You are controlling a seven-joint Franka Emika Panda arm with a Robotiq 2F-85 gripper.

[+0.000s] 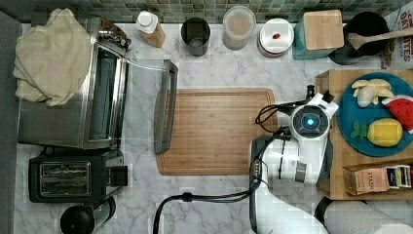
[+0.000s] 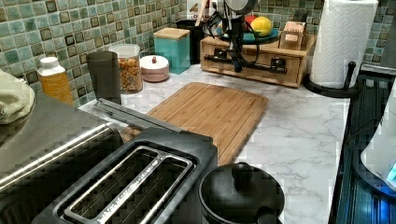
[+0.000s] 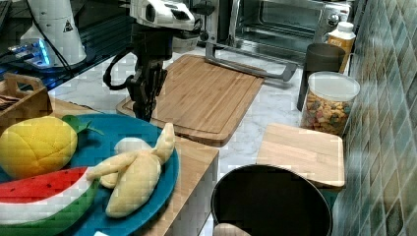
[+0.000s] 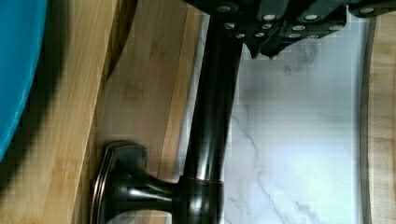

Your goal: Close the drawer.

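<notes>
The drawer (image 2: 261, 56) is seen in the left view as one shallow light-wood front set in the wooden box that carries one blue plate (image 1: 345, 109), at the far end of the marble counter (image 1: 219, 195); its front appears pushed in, or nearly so. One toaster oven (image 1: 73, 112) with its door let down is found at the top view's left, and one black toaster (image 1: 68, 178) just below it. One cutting board (image 1: 214, 131) is laid flat between the oven door and the box. One paper roll (image 2: 343, 42) is stood upright just beside the box at the left view's right. Three toy fruits are counted on the plate: one banana (image 3: 135, 177), one watermelon slice (image 3: 44, 199) and one pineapple (image 3: 37, 145). One black bar handle (image 4: 212, 116) is fixed across the drawer front on two mounts, one mount (image 4: 126, 184) being seen in the wrist view. One white arm (image 1: 292, 156) is bent over the counter's edge, its wrist turned down in front of the box. The gripper (image 2: 237, 67) is held pointing downward at the handle, near the bar's middle; its fingers are nearly together, not clamped on the bar.
</notes>
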